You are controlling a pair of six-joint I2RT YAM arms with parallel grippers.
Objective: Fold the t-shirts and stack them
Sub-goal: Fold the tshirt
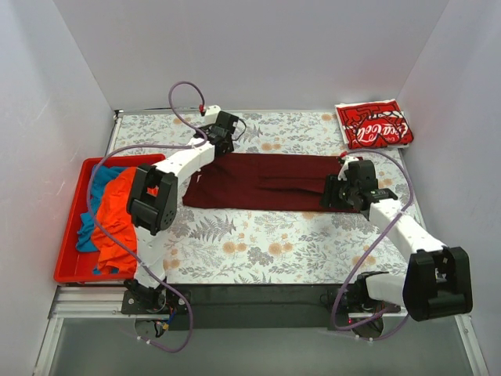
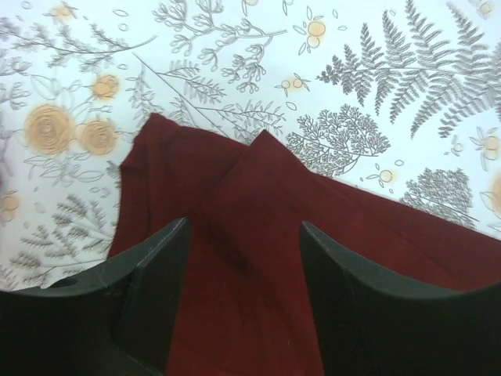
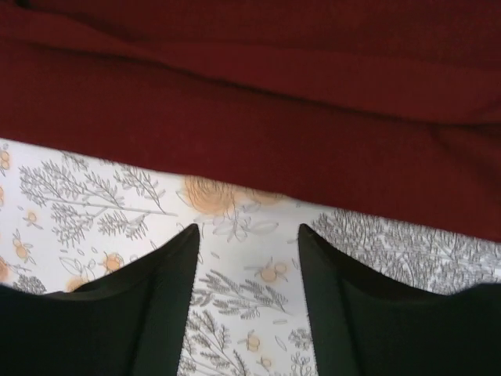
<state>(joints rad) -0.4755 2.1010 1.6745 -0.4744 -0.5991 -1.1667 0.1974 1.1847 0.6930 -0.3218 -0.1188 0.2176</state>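
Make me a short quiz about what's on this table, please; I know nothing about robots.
1. True or false: the Coca-Cola shirt lies folded at the far right corner of the table.
2. Fill in: the orange shirt and blue shirt are heaped in the red ___.
3. Which lies spread across the middle? A orange shirt, B maroon shirt, C blue shirt.
Key: 1 true; 2 bin; 3 B.

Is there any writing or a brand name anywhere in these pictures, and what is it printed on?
"Coca-Cola": white script on the folded red t-shirt at the table's far right corner.
Other white print around that logo: too small and blurred to read.
No text shows on the maroon t-shirt or the red bin.
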